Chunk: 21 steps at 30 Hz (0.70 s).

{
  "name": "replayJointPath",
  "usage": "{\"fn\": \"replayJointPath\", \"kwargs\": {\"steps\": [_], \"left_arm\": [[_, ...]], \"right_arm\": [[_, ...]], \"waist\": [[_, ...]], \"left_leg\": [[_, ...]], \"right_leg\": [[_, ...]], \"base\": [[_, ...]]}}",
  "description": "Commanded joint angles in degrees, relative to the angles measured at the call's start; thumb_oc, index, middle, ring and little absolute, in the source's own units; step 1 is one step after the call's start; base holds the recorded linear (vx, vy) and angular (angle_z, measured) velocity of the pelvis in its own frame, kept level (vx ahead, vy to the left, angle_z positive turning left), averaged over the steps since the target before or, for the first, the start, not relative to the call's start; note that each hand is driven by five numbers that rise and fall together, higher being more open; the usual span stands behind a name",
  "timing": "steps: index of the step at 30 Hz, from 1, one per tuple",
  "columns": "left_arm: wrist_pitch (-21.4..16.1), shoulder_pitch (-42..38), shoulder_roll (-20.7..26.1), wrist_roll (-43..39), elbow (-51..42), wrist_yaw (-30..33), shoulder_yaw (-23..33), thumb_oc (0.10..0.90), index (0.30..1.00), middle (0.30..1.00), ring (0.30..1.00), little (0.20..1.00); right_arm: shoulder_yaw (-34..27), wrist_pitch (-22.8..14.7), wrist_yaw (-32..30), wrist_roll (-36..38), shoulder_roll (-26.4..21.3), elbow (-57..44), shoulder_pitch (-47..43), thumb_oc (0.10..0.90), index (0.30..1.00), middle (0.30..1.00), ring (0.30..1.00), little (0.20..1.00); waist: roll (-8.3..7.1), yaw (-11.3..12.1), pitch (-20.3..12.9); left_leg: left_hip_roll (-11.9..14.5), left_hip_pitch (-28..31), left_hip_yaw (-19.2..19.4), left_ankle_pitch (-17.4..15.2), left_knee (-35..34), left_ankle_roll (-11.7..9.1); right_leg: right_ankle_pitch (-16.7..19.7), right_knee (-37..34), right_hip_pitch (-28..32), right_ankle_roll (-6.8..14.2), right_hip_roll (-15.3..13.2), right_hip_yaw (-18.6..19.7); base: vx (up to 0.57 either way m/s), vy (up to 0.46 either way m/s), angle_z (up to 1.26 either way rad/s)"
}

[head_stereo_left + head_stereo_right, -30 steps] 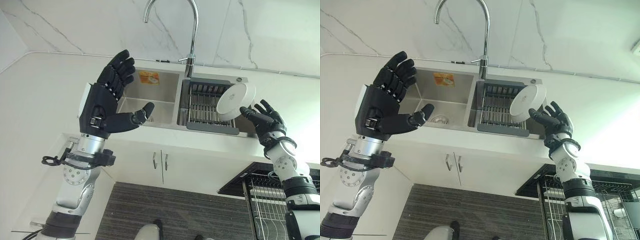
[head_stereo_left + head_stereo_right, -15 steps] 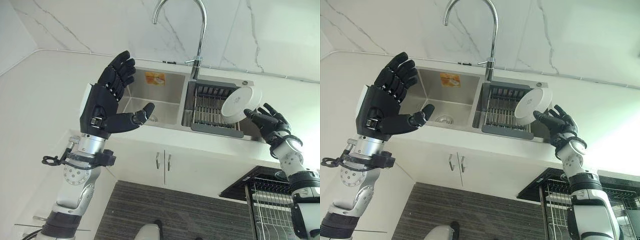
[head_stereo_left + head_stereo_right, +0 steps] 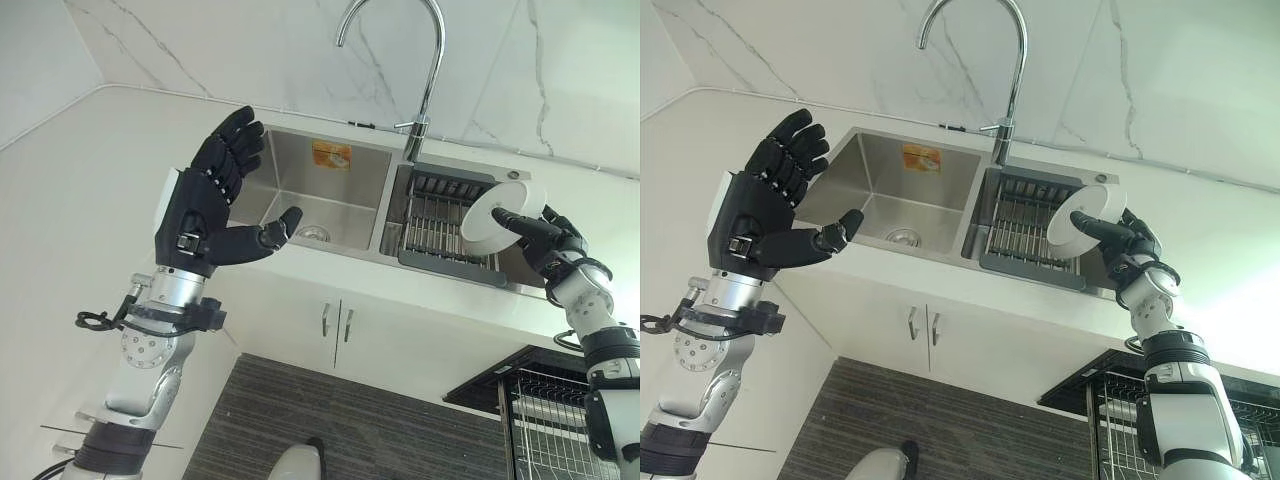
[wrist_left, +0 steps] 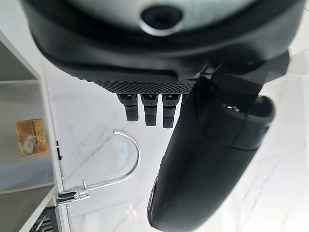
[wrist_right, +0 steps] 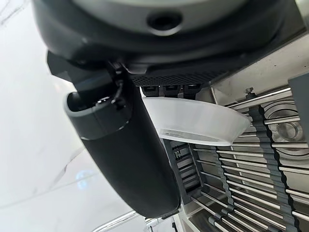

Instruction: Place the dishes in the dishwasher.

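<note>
A white shallow bowl [image 3: 488,218] hangs tilted over the right end of the dark drying rack [image 3: 440,218] in the sink's right basin. My right hand [image 3: 560,255] is still open around it, with the thumb [image 5: 130,154] across its face and the fingers behind its rim [image 5: 193,121]. My left hand [image 3: 205,215] is raised in front of the left basin [image 3: 320,190], open and holding nothing. Its straight fingers [image 4: 147,108] and thumb show in the left wrist view.
A tall curved faucet [image 3: 425,70] rises behind the sink against a marble wall. White cabinet doors [image 3: 335,325] sit below the counter. An open dishwasher's wire rack [image 3: 545,420] shows at the lower right, beneath my right arm.
The camera has shifted, so the whole scene sits further right. My right hand's thumb and fingers have moved around the bowl, which is tilted more steeply. The left hand keeps its pose.
</note>
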Motion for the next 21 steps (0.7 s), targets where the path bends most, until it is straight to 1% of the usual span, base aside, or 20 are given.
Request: {"fn": "replayJointPath", "kwargs": {"steps": [1,6,14,15,16,17,18,21], "left_arm": [[-4.8,-4.2,2.6,-1.7,-4.0,1.5,-0.1,0.8,0.9,0.9,0.9,0.9],[-4.7,-3.7,3.6,-2.4,-3.8,1.3,0.4,0.8,0.9,0.9,0.9,0.9],[-3.1,-3.6,4.8,-1.9,-3.5,2.0,0.3,0.8,0.9,0.9,0.9,0.9],[-2.9,-3.5,5.2,-1.7,-3.4,2.1,0.4,0.8,0.9,0.9,0.9,0.9],[-2.5,-3.4,5.5,-1.6,-3.3,2.1,0.5,0.8,0.9,0.9,0.9,0.9],[-1.7,-2.9,6.1,-1.1,-3.0,1.9,0.8,0.8,0.9,0.9,0.9,0.9],[-1.4,-2.6,6.4,-0.8,-2.9,2.0,1.1,0.8,0.9,0.9,0.9,0.9],[0.1,-1.0,6.9,-0.9,-3.6,2.1,1.9,0.8,0.9,0.9,0.9,0.9]], "right_arm": [[2.1,-4.6,1.3,3.6,-5.8,-0.3,-6.3,0.8,0.9,0.9,0.9,0.9],[1.6,-4.7,0.0,5.1,-6.1,1.3,-6.3,0.8,0.9,0.9,0.9,0.9],[1.2,-4.9,-2.3,5.4,-6.6,5.4,-6.9,0.8,0.9,0.9,0.9,0.9],[1.3,-5.5,-2.4,4.9,-6.6,6.1,-7.1,0.508,0.462,0.462,0.462,0.462],[1.5,-6.0,-2.7,4.1,-6.5,6.5,-7.4,0.4,0.3,0.3,0.3,0.3],[1.9,-5.3,-3.4,1.9,-6.6,8.0,-8.3,0.4,0.3,0.3,0.3,0.3],[2.4,-5.1,-3.4,1.6,-6.8,9.2,-8.9,0.4,0.3,0.3,0.3,0.3],[3.0,-5.3,-3.8,-0.3,-7.6,11.5,-10.6,0.4,0.3,0.3,0.3,0.3]], "waist": [[-0.08,0.0,-6.5],[0.09,0.5,-6.5],[0.06,1.1,-6.4],[0.04,1.3,-6.4],[0.03,1.4,-6.4],[0.06,1.8,-6.5],[0.08,2.0,-6.5],[0.52,2.8,-6.4]], "left_leg": [[5.3,5.1,-1.3,-7.2,-0.4,-6.8],[5.4,4.8,-1.7,-6.8,-0.4,-6.9],[5.4,4.5,-2.2,-6.4,-0.4,-7.0],[5.4,4.5,-2.2,-6.4,-0.4,-7.0],[5.3,4.5,-2.3,-6.4,-0.4,-7.0],[5.2,4.6,-2.4,-6.4,-0.4,-6.9],[5.1,4.6,-2.5,-6.3,-0.4,-6.9],[5.1,4.3,-2.6,-6.0,-0.4,-7.1]], "right_leg": [[-6.1,5.5,-2.7,1.5,-2.0,0.0],[-6.2,5.5,-2.3,1.5,-2.2,-0.8],[-6.3,5.5,-1.8,1.5,-2.4,-1.7],[-6.3,5.5,-1.7,1.5,-2.4,-1.8],[-6.3,5.5,-1.7,1.5,-2.4,-1.8],[-6.3,5.5,-1.6,1.5,-2.4,-1.7],[-6.4,5.5,-1.6,1.5,-2.3,-1.6],[-6.5,5.5,-1.8,1.4,-2.2,-1.7]], "base": [[0.02,-0.005,0.26],[0.03,-0.012,0.2],[0.04,-0.048,0.06],[0.07,-0.088,0.04],[0.13,-0.133,0.07],[0.15,-0.136,0.08],[0.17,-0.141,0.09],[0.09,-0.08,0.05]]}}
